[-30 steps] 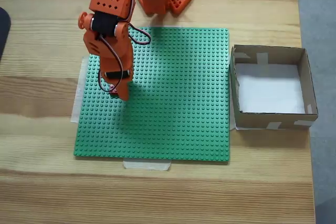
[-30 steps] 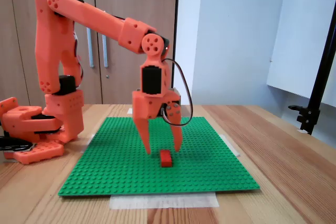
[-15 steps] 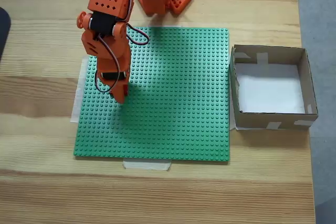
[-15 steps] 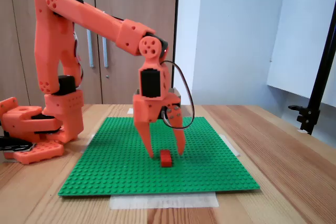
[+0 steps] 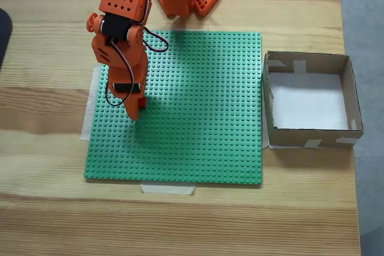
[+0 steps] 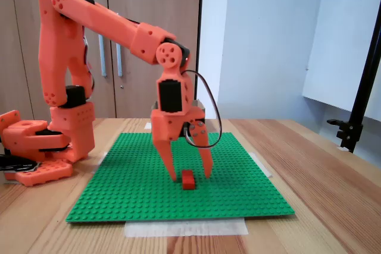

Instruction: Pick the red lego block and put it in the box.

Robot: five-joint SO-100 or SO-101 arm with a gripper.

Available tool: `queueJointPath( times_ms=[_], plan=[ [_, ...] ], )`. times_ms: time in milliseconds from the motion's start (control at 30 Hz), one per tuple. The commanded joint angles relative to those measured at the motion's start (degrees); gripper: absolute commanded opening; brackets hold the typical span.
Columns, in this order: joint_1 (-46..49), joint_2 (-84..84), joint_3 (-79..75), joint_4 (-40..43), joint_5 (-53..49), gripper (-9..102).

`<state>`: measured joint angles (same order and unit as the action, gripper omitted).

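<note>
Red lego block (image 6: 189, 179) sits ungrasped below the spread tool (image 6: 190, 176); next, lower and close, then carry to the box (image 5: 311, 101).

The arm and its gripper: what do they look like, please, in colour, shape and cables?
The arm is made of orange plastic segments with rounded, blocky joints and small round holes. Black motor blocks sit at the joints. Thin black cables loop beside the wrist. The gripper has two long, tapering orange fingers.

A wooden table (image 5: 48, 208) carries a green baseplate (image 5: 198, 124) and the box (image 5: 309, 142).
</note>
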<state>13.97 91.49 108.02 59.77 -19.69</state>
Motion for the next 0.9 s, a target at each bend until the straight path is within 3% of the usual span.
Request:
queueJointPath(
  times_ms=[0, 867],
  plan=[
    [0.0, 0.2, -0.3, -0.4, 0.4, 29],
    [0.1, 0.3, 0.2, -3.0, 0.7, 18]
  ],
)
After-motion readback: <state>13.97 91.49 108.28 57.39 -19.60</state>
